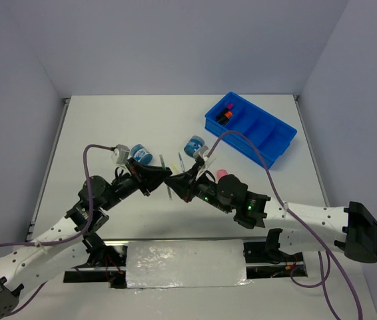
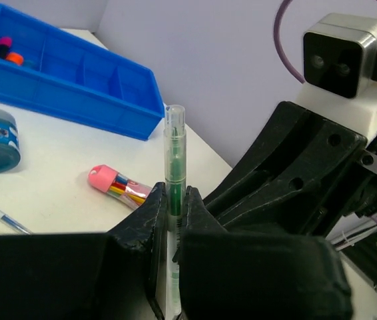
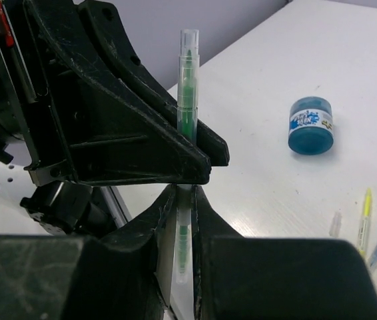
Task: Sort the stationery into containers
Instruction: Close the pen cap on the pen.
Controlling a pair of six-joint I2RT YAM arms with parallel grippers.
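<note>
Top external: the blue tray (image 1: pixel 272 135) sits upper right on the bench (image 1: pixel 108 127), highlighters (image 1: pixel 226 113) in its top-left end compartment; left claw (image 1: pixel 167 177) and right claw (image 1: pixel 179 181) meet at centre. Left wrist: left claw clamped on an upright green pen (image 2: pixel 174 157). Right wrist: right claw opening around that pen.

This appears to be a robotics lab test cell: a white rectangular tabletop (image 1: pixel 108 127) is boxed in on three sides by plain pale lavender wall panels (image 1: pixel 175 40). Two white-and-black robot arms, the left arm (image 1: pixel 50 239) and the right arm (image 1: pixel 308 217), are mounted at its near edge. They trail purple cables (image 1: pixel 263 160), and a boxy white-and-grey camera (image 2: pixel 340 57) sits on a wrist.
</note>
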